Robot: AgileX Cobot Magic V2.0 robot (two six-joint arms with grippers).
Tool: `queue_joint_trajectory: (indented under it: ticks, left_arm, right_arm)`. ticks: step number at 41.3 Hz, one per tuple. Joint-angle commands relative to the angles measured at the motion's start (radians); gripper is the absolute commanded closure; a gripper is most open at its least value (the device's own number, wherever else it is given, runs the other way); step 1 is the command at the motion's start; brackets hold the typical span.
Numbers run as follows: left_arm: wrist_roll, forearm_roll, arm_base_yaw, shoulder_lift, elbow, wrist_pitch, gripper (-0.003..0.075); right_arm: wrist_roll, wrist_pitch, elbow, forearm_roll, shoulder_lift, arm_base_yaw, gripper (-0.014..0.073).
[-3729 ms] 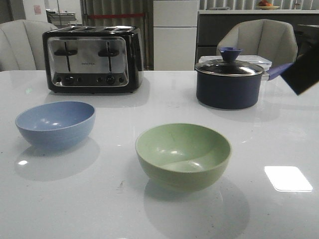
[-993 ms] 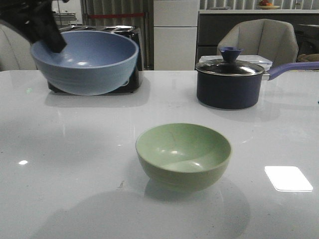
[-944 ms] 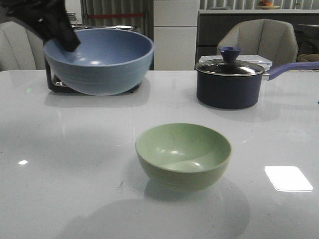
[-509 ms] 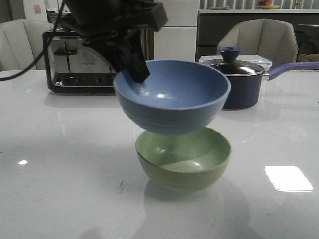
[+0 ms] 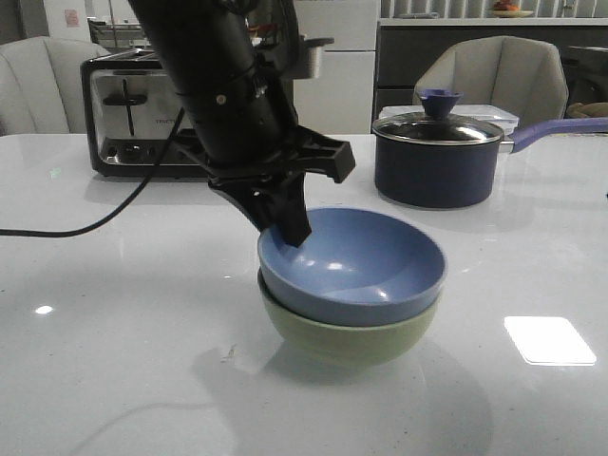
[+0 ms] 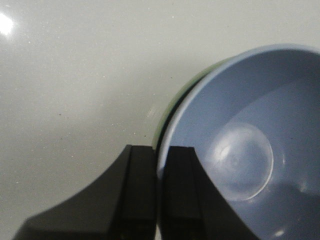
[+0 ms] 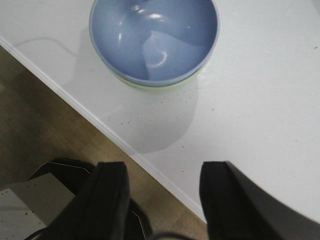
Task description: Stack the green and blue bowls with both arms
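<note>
You are setting the pale blue matte bowl (image 5: 353,266) into the pale green matte bowl (image 5: 350,337); your left gripper (image 6: 159,172) is clamping its fingers on the blue rim. The next move, I think, is opening them and lifting straight up. Your right gripper (image 7: 162,192) is hovering aside, fingers apart.

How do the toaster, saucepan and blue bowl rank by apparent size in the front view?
1. Blue bowl, though it is nearest the camera.
2. Toaster and saucepan: unsure, since the arm hides part of the toaster.

white table (image 5: 114,313), grey chairs (image 5: 494,76), wood floor (image 7: 45,130)
</note>
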Motion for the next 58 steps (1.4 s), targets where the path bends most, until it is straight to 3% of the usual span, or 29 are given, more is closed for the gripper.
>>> queue_joint_trajectory:
  ticks: [1, 7, 11, 24, 43, 58]
  left_arm:
    - [-0.003, -0.026, -0.006, -0.050, -0.037, -0.044, 0.0555]
    - [-0.003, -0.026, -0.006, -0.050, -0.038, -0.044, 0.0292]
    - [-0.003, -0.022, -0.006, -0.062, -0.039, -0.046, 0.0225]
    - [-0.003, 0.022, -0.006, -0.295, 0.016, -0.034, 0.0267]
    - [-0.005, 0.107, -0.006, -0.829, 0.413, -0.070, 0.0267]
    - [-0.009, 0.176, -0.006, -1.115, 0.606, -0.063, 0.0267]
  right_arm:
    - [0.000, -0.056, -0.026, 0.001, -0.010, -0.001, 0.0157]
    - [0.000, -0.056, -0.026, 0.001, -0.010, -0.001, 0.0157]
    - [0.000, -0.056, -0.026, 0.001, -0.010, -0.001, 0.0157]
    - [0.000, -0.056, -0.026, 0.001, -0.010, -0.001, 0.0157]
    - [0.014, -0.045, -0.026, -0.056, -0.031, -0.028, 0.0157]
    - [0.014, 0.121, -0.026, -0.070, -0.214, -0.089, 0.0157]
